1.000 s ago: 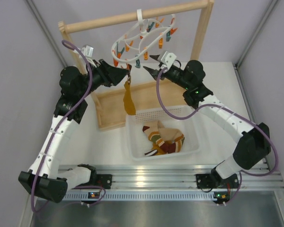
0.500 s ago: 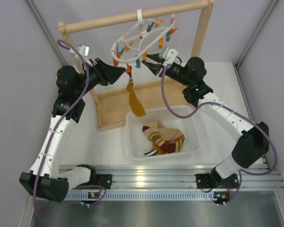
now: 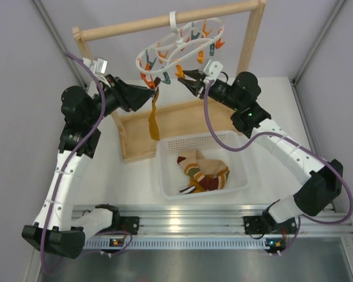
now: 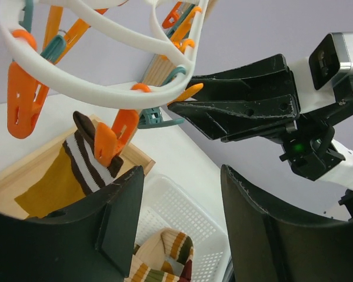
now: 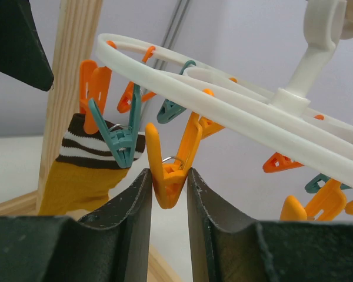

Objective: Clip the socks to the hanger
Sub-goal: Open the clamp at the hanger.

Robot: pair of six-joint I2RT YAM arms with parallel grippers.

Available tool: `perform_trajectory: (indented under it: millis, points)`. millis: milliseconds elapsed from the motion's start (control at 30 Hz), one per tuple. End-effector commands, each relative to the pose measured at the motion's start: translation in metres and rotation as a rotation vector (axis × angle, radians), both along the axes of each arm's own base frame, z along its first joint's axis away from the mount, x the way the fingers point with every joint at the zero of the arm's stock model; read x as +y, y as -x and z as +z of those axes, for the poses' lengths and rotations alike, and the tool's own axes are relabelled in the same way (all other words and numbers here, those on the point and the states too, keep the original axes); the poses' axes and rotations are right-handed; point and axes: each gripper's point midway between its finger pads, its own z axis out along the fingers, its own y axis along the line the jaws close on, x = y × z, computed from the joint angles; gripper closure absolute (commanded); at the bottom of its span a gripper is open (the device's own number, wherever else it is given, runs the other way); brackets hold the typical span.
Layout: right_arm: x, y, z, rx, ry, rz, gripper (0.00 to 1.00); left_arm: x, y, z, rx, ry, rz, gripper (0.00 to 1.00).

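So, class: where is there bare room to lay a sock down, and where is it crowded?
Bare table lies between the left arm and the basket, and again right of the basket. The tray floor left of the hanging sock is free. Crowded: beneath the hanger, where the left gripper and the right gripper, shut on a peg, sit close.

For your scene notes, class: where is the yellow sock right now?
Top view, left of centre: the yellow sock hangs by its cuff from an orange peg of the hanger, beside the open left hand, above the wooden tray.
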Motion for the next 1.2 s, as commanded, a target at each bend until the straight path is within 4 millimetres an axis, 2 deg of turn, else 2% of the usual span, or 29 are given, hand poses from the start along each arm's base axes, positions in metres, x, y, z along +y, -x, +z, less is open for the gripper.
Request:
perform_trajectory:
  millis: [0,67,100,167,200,267,300,367,400,500,567,600,633,700,767,900,967,1167]
  points:
    - [0.001,0.02,0.025,-0.044,-0.029,-0.041,1.0,0.002,0.016,0.032,-0.145,-0.007,-0.018,0.41]
    - [0.01,0.027,0.026,-0.064,-0.026,-0.059,1.0,0.003,0.014,0.034,-0.153,-0.008,-0.006,0.41]
    - [0.004,0.02,0.029,-0.083,-0.031,-0.139,1.0,0.003,0.012,0.036,-0.16,-0.009,0.004,0.41]
    - [0.009,0.024,0.031,-0.105,-0.043,-0.176,1.0,0.007,0.003,0.037,-0.143,0.001,0.045,0.42]
    - [0.003,0.019,0.032,-0.122,-0.045,-0.241,1.0,0.007,0.001,0.04,-0.143,0.008,0.051,0.42]
    - [0.006,0.023,0.031,-0.145,-0.051,-0.276,1.0,0.006,-0.004,0.039,-0.096,0.039,0.049,0.42]
    - [-0.003,0.018,0.04,-0.184,-0.079,-0.353,1.0,0.005,-0.006,0.041,-0.085,0.053,0.051,0.43]
    - [0.0,0.021,0.034,-0.244,-0.052,-0.4,1.0,0.005,-0.009,0.042,-0.046,0.09,0.061,0.43]
    - [-0.006,0.022,0.044,-0.279,-0.094,-0.446,1.0,0.004,-0.01,0.042,-0.035,0.1,0.065,0.43]
    - [-0.002,0.023,0.031,-0.367,-0.047,-0.517,1.0,0.004,-0.012,0.046,-0.009,0.137,0.089,0.42]
    - [-0.002,0.024,0.033,-0.414,-0.065,-0.551,1.0,0.004,-0.015,0.047,0.012,0.159,0.096,0.41]
    - [-0.001,0.02,0.027,-0.438,-0.037,-0.581,1.0,0.004,-0.017,0.043,0.044,0.16,0.109,0.41]
    - [-0.003,0.02,0.031,-0.464,-0.055,-0.603,1.0,0.004,-0.02,0.041,0.063,0.168,0.117,0.4]
    - [0.002,0.019,0.026,-0.512,-0.027,-0.632,1.0,0.003,-0.022,0.041,0.083,0.175,0.128,0.37]
    - [0.002,0.023,0.031,-0.562,-0.045,-0.651,1.0,-0.002,-0.024,0.038,0.105,0.175,0.125,0.36]
    - [0.01,0.026,0.027,-0.643,-0.007,-0.669,1.0,-0.013,-0.024,0.042,0.12,0.177,0.101,0.34]
    - [0.012,0.027,0.028,-0.673,-0.001,-0.683,1.0,-0.019,-0.03,0.037,0.147,0.168,0.106,0.34]
    - [0.019,0.034,0.025,-0.776,0.035,-0.69,1.0,-0.027,-0.042,0.04,0.156,0.144,0.119,0.34]
